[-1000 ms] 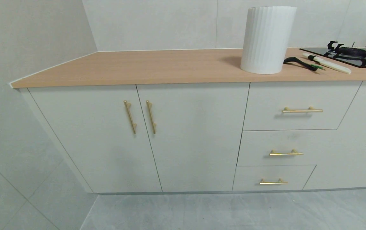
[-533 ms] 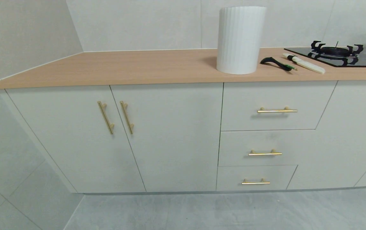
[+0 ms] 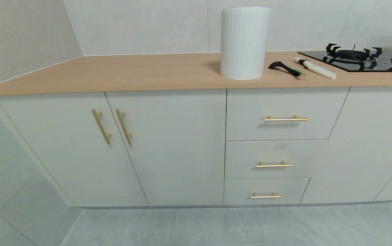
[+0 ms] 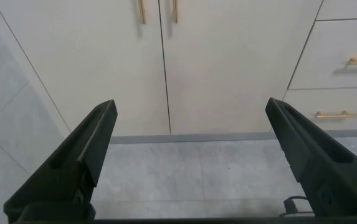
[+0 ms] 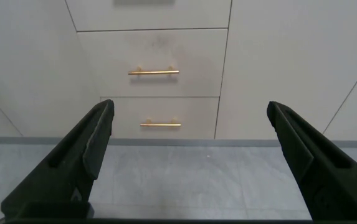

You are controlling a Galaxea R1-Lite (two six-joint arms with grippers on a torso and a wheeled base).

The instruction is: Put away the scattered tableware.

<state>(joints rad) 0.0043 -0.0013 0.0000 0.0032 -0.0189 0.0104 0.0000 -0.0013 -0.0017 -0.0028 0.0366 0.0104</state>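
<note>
- The left gripper (image 4: 190, 163) hangs low in front of the cabinet. Its 2 black fingers (image 4: 72, 165) are spread wide with nothing between them, and a pale grey tiled floor (image 4: 184, 177) lies beneath.
- At 12 o'clock from that gripper stand 2 pale grey cabinet doors (image 3: 62, 147). Both are closed, and their 2 slim upright brass handles (image 3: 101, 126) sit just beside each other along the seam.
- A light-brown wooden countertop (image 3: 141, 71) runs over the doors and meets the tiled wall at the back.
- A tall white ribbed cylindrical holder (image 3: 245, 42) stands upright on the countertop, above the line where the doors meet the drawers.
- At 3 o'clock from the holder lies a black-handled utensil with a green tip (image 3: 284, 68). It is flat on the wood, near the holder but apart from it (what kind of tool it is I cannot tell).
- Just beside it, again at 3 o'clock, a long cream-white utensil with a dark band (image 3: 315, 67) lies at a slant. I cannot tell whether the 2 pieces touch.
- At 6 o'clock from these utensils is a stack of 3 pale grey drawers (image 3: 244, 112), all closed, each with 1 horizontal brass bar handle (image 3: 285, 119).
- At 3 o'clock from the utensils a black glass gas hob (image 3: 363, 65) is set into the countertop and carries a black burner grate (image 3: 350, 53).
- The right gripper (image 5: 190, 163) hangs low before the lower 2 drawers, fingers wide apart and empty.
</note>
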